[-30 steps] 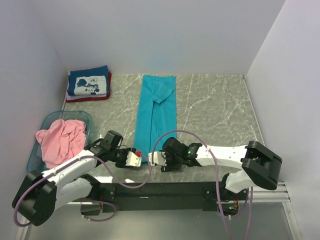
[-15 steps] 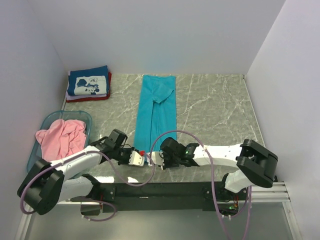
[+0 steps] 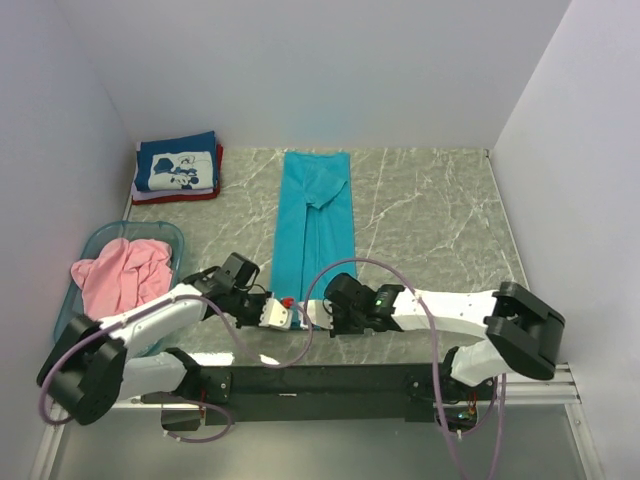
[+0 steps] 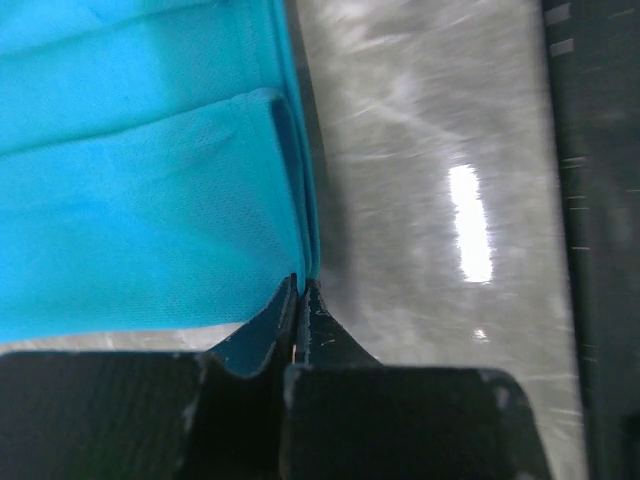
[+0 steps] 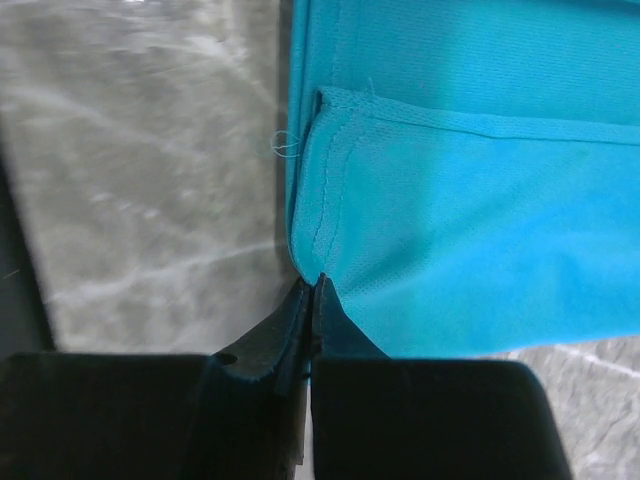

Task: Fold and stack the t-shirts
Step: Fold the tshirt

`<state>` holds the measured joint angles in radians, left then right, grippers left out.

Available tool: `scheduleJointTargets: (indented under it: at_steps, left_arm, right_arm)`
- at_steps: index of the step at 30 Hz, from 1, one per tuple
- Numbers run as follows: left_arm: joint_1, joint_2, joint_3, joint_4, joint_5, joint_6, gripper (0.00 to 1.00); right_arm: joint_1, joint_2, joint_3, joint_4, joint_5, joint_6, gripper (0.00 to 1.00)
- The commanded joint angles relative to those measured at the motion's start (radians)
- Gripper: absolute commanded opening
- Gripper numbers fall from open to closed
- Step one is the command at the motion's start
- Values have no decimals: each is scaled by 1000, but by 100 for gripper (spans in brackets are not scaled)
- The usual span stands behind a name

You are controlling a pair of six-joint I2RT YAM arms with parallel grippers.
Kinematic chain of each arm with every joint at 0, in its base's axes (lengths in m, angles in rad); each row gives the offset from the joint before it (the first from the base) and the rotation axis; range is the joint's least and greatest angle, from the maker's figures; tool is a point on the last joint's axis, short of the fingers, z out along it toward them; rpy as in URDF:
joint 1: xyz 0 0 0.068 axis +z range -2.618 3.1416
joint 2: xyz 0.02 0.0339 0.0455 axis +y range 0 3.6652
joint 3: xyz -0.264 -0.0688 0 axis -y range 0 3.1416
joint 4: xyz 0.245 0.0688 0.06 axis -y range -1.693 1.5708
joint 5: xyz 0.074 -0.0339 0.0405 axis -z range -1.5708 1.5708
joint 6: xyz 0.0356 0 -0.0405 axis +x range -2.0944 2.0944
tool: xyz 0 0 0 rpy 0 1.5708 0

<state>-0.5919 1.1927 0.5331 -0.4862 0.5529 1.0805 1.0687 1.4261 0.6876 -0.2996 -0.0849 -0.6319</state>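
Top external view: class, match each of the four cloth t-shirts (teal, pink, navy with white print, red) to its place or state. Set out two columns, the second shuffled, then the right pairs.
1. plain teal cloth t-shirt
2. crumpled pink cloth t-shirt
3. folded navy t-shirt with white print
4. folded red t-shirt

A. bottom of the far-left stack
B. in the translucent light-blue plastic basket
C. long strip on the grey marbled table, near corners pinched by left gripper and right gripper
D. top of the far-left stack

Pairs: 1-C, 2-B, 3-D, 4-A
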Motion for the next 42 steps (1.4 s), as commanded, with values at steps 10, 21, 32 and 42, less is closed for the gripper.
scheduleJointTargets:
  at_steps: [10,21,32,42]
  left_arm:
    - [1,-128,115,-169,99,-88,0]
    - [210,267,470,-158,156,58,0]
    - [305,590,755,-97,171,82,0]
    - [349,775,929,-49,173,72,0]
  right_arm:
    - [-44,-196,61,-116,-49,34,0]
    - [-311,-12,259,-130,-128,-250,0]
    - [-490,279,509,-79,-176,-406,0]
    - [-555,476,705,-67,-185,-446,0]
